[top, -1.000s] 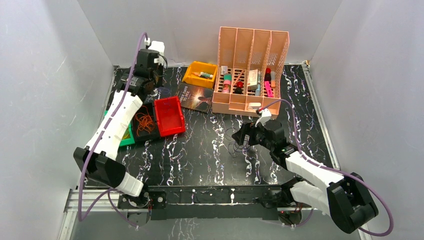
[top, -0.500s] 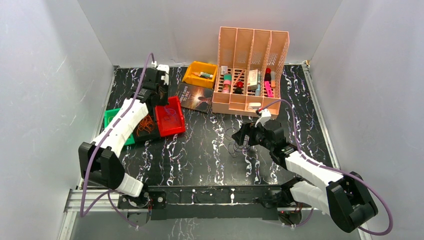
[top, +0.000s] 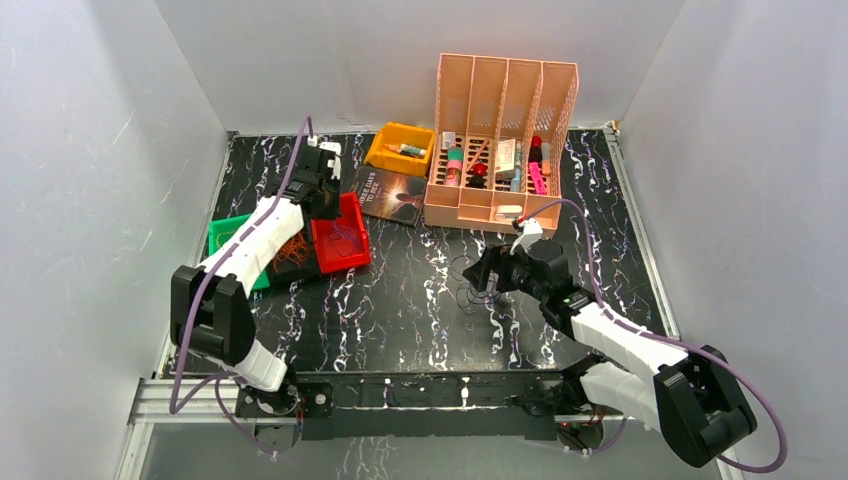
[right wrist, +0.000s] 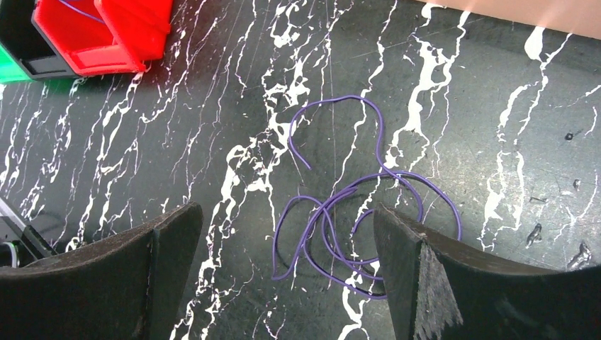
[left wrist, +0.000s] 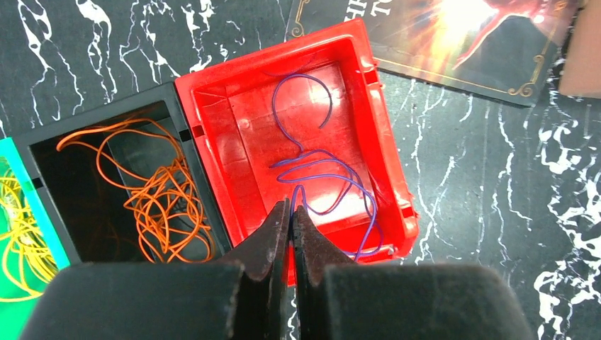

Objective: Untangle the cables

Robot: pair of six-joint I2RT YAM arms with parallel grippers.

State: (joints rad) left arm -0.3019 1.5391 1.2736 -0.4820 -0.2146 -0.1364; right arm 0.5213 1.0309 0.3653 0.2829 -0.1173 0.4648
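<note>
Top, left-wrist and right-wrist views. The black, white-veined counter (top: 420, 320) carries, at its far edge, a tall pink slotted organiser (top: 505, 90) whose front compartments hold small mixed items too small to identify. Left of it lie a dark book (top: 392, 195), flat, and a yellow bin (top: 380, 160) with a few small objects inside. Three open bins sit side by side at the left. The red bin (left wrist: 241, 134) holds one purple cable (left wrist: 312, 178), strung along the bin's length, with a free end curling towards the far wall and several flat loops bunched towards the near wall. The black bin (left wrist: 92, 120) holds a loosely coiled orange cable (left wrist: 159, 198). The green bin (top: 228, 232) holds a yellow cable (left wrist: 21, 234), only partly in view. A second purple cable (right wrist: 347, 195) lies on the bare counter in front of the organiser, its overlapping loops nearest the right arm and a single arched tail pointing away from it. The left hand (left wrist: 290, 212) hangs over the red bin, fingers pressed tip to tip; a cable loop runs up to the tips, but whether it is pinched cannot be told. The right hand (right wrist: 283, 223) is spread wide, empty, its fingers flanking the cable on the counter.
</note>
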